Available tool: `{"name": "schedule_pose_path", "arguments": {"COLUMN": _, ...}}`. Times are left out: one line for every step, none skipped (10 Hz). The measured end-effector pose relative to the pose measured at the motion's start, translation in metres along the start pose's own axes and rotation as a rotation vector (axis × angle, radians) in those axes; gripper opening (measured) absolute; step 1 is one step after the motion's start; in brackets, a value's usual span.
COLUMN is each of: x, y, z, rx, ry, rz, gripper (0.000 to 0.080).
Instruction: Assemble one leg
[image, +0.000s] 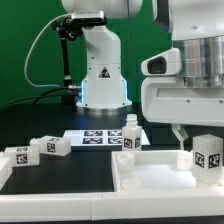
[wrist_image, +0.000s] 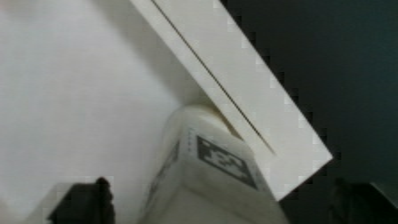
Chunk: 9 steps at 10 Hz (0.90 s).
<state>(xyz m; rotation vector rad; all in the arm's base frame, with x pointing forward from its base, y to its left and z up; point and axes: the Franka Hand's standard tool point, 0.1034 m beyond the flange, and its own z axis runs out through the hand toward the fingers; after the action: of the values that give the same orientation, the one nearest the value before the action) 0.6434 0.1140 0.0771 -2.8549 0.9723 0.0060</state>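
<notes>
A leg (image: 207, 155), a short white block with a black-and-white tag, stands upright on the near corner of the white tray-like square top (image: 150, 178) at the exterior view's right. My gripper (image: 200, 140) hangs right over it, jaws open, with one finger (image: 180, 133) a little apart from the leg's side. In the wrist view the leg (wrist_image: 214, 160) rises between the dark fingers (wrist_image: 86, 200) with a visible gap to the one that shows clearly. Under it are the flat white top (wrist_image: 89, 90) and its raised rim (wrist_image: 240, 95).
Two more legs (image: 20, 158) (image: 50, 147) lie on the black table at the exterior view's left. Another leg (image: 128, 135) stands upright behind the top. The marker board (image: 95, 137) lies in front of the robot base (image: 103, 80).
</notes>
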Motion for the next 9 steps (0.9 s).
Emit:
{"name": "schedule_pose_path", "arguments": {"x": 0.0003, "y": 0.0012, "z": 0.0009, "rx": -0.001, "ry": 0.0, "rz": -0.056, "gripper": 0.0641}}
{"name": "schedule_pose_path", "arguments": {"x": 0.0012, "y": 0.0022, "z": 0.0012, "rx": -0.003, "ry": 0.0, "rz": -0.132, "gripper": 0.0641}}
{"name": "schedule_pose_path", "arguments": {"x": 0.0018, "y": 0.0029, "z": 0.0011, "rx": -0.007, "ry": 0.002, "rz": -0.224, "gripper": 0.0648}}
{"name": "schedule_pose_path", "arguments": {"x": 0.0032, "y": 0.0039, "z": 0.0005, "rx": -0.027, "ry": 0.01, "rz": -0.404, "gripper": 0.0648}}
{"name": "schedule_pose_path", "arguments": {"x": 0.0049, "y": 0.0034, "z": -0.0012, "rx": -0.047, "ry": 0.017, "rz": -0.594, "gripper": 0.0649}}
{"name": "schedule_pose_path", "arguments": {"x": 0.0052, "y": 0.0038, "z": -0.0008, "rx": -0.047, "ry": 0.017, "rz": -0.582, "gripper": 0.0649}}
{"name": "schedule_pose_path", "arguments": {"x": 0.0051, "y": 0.0039, "z": -0.0006, "rx": -0.047, "ry": 0.018, "rz": -0.542, "gripper": 0.0649}}
{"name": "schedule_pose_path", "arguments": {"x": 0.0052, "y": 0.0041, "z": -0.0006, "rx": -0.047, "ry": 0.018, "rz": -0.544, "gripper": 0.053}}
{"name": "schedule_pose_path", "arguments": {"x": 0.005, "y": 0.0039, "z": -0.0005, "rx": -0.045, "ry": 0.019, "rz": -0.48, "gripper": 0.053}}
